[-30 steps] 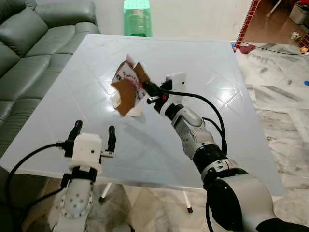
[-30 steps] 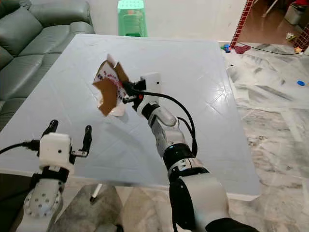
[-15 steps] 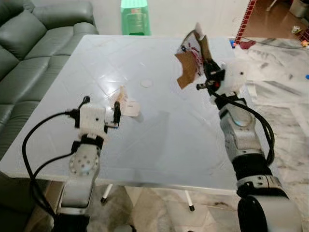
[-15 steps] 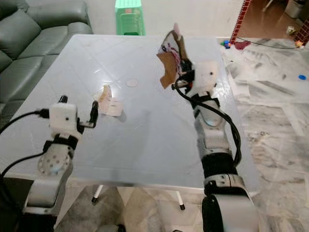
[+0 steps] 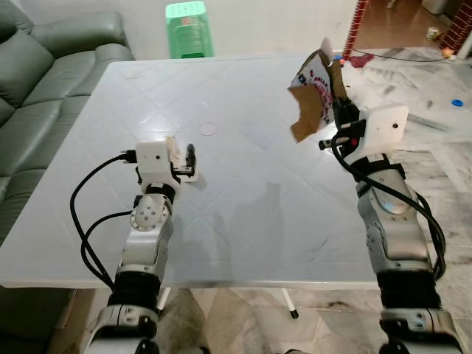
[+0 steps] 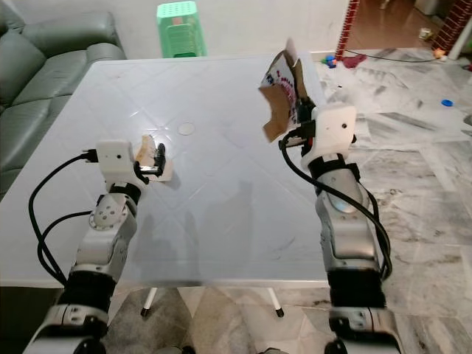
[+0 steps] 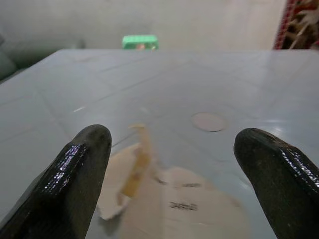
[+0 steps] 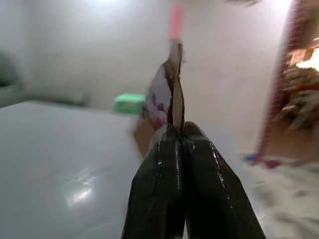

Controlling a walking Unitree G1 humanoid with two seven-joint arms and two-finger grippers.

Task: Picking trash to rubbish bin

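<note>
Sofa (image 5: 44, 96) at far left. Left gripper (image 7: 172, 172) low over the white surface (image 5: 243, 199), jaws spread around a torn paper scrap (image 7: 164, 199) lying flat; not yet pinched. Small round disc (image 5: 209, 129) just beyond it. Right gripper (image 8: 174, 149) raised off the surface's right side, jaws pressed on a crumpled cardboard wrapper (image 5: 316, 88) (brown, red print). No bin visible. Judgement: one piece lifted, one about to be taken; binning both remains.
</note>
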